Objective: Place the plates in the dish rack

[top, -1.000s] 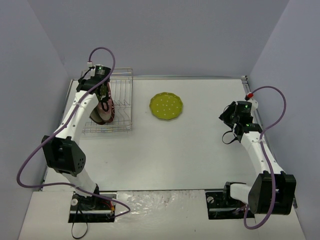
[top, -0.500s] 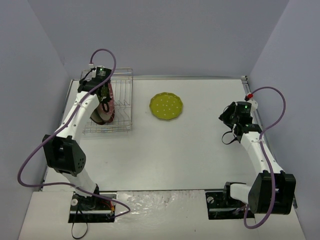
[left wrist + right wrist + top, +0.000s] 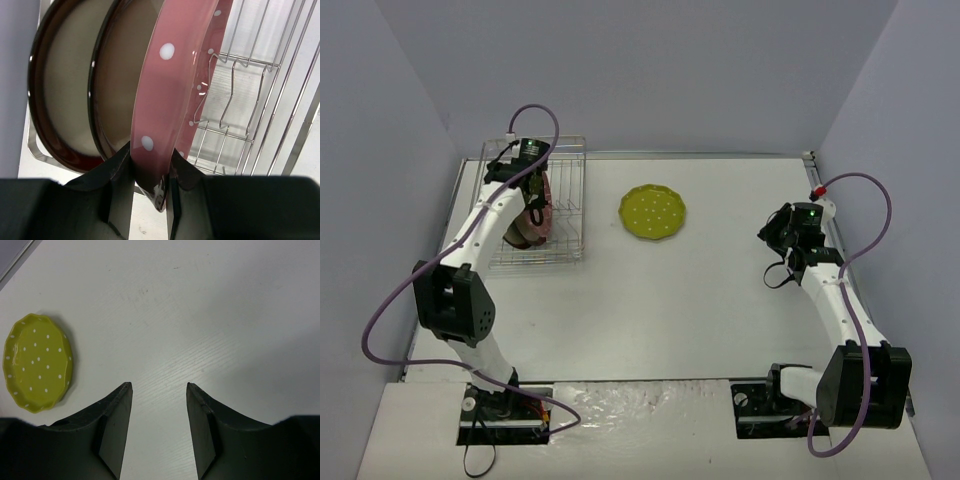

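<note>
The left hand [image 3: 148, 172] is clamped on the rim of the pink plate [image 3: 170, 90], holding it on edge and leaning a little, down inside the dish rack [image 3: 260, 100]. Just to that hand's left stand two brown-rimmed plates [image 3: 65, 95], upright in the rack. The nearer one is so close to the pink plate that I cannot tell whether they touch. To the hand's right run the tines [image 3: 235, 95]. The pinch takes only a narrow bit of rim, so the plate looks free to swing. Let go before its edge seats between tines, I'd expect it to tip onto its neighbour or slide flat. Across the counter [image 3: 225, 315] the right hand [image 3: 159, 405] hangs open and empty, with the yellow-green plate [image 3: 37, 362] lying flat ahead and to its left, well apart.
</note>
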Controlling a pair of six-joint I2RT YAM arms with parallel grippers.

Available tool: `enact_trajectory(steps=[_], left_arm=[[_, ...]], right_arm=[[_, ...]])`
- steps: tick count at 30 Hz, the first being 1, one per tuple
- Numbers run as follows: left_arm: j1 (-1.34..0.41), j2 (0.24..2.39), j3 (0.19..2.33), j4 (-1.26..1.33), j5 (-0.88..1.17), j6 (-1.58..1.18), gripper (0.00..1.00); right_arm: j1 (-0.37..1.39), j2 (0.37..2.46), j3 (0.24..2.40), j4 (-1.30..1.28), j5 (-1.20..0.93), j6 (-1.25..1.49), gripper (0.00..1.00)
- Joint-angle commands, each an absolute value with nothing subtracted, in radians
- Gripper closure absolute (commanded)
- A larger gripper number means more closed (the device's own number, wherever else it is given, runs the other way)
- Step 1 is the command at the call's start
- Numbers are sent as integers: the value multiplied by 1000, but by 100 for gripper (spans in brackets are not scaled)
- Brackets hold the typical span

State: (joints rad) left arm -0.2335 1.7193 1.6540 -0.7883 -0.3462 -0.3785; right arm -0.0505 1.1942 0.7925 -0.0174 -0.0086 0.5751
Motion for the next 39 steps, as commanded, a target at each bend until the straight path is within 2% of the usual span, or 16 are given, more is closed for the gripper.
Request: enact_trajectory(steps=[1,23,24,26,29,34,39], left_arm=[[-245,1682,1676,-723,-403,-393,100],[-249,1713,1625,-714,-414,-423,100],[-249,1713,1626,-718,-416,-423,99],[-251,1709,1625,-719,-421,-423,88],[-255,1703,1637,-724,-431,-420,77],[-261,1699,1663,-746,-447,-411,67],[-267,1694,1689,-758,-462,-402,66]], right_arm=[[-43,1195,795,37,-10,577,56],[-41,1200,800,36,-9,574,56],[-41,1200,799,37,-9,575,56],[-41,1200,797,37,-9,574,56],[-41,1198,796,37,-9,575,56],[-40,1197,796,38,-9,575,56],[-38,1194,793,37,-9,575,56]])
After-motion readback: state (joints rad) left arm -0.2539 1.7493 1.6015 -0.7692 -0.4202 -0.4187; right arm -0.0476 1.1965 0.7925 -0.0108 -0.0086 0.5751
